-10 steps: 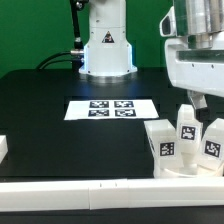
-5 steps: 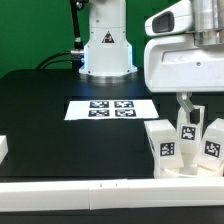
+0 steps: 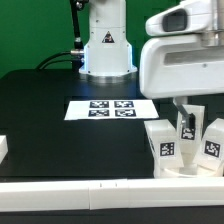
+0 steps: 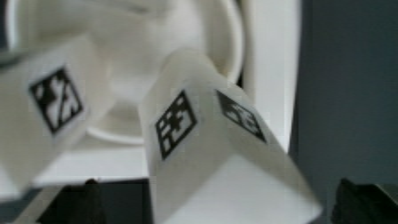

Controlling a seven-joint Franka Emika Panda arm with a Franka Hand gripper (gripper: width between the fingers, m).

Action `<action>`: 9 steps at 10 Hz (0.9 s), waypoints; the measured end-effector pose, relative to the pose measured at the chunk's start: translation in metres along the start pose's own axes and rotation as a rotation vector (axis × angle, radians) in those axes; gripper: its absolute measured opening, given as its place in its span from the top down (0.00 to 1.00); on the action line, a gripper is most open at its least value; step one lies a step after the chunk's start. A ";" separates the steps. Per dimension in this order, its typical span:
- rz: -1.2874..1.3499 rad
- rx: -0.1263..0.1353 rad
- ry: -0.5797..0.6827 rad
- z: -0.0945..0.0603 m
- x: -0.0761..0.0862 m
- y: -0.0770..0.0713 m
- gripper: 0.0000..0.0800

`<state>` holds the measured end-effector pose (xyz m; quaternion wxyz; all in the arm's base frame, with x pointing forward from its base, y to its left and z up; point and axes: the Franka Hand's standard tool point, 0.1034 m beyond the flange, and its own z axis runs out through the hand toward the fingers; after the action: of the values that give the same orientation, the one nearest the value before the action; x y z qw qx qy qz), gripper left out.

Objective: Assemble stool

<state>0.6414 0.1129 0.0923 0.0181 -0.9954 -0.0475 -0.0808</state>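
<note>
The stool stands at the exterior view's right. Three white tagged legs stand upright on the round seat (image 3: 178,170): a left leg (image 3: 163,143), a middle back leg (image 3: 187,127) and a right leg (image 3: 212,141). My gripper (image 3: 187,111) hangs over the right leg, open, with one finger on each side of its top. In the wrist view the gripper (image 4: 217,208) straddles this leg (image 4: 205,140); both dark fingertips (image 4: 80,205) stand apart from its sides. Another leg (image 4: 54,100) and the seat (image 4: 214,40) lie behind it.
The marker board (image 3: 112,108) lies in the middle of the black table. A long white border bar (image 3: 100,190) runs along the front edge, with a white block (image 3: 3,148) at the left. The robot base (image 3: 107,45) stands at the back.
My gripper has turned in place, and its fingers still sit around the top of the right leg. The stool parts have not moved.
</note>
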 end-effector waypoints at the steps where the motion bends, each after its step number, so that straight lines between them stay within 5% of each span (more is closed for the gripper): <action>1: -0.152 -0.014 -0.020 0.002 -0.002 -0.004 0.19; 5: -0.381 -0.031 -0.024 0.004 -0.001 0.005 0.19; 7: -0.335 -0.031 -0.024 0.004 -0.001 0.006 0.52; 9: -0.295 -0.030 -0.023 0.004 -0.001 0.006 0.58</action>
<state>0.6417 0.1073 0.0878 -0.0096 -0.9787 -0.1921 -0.0720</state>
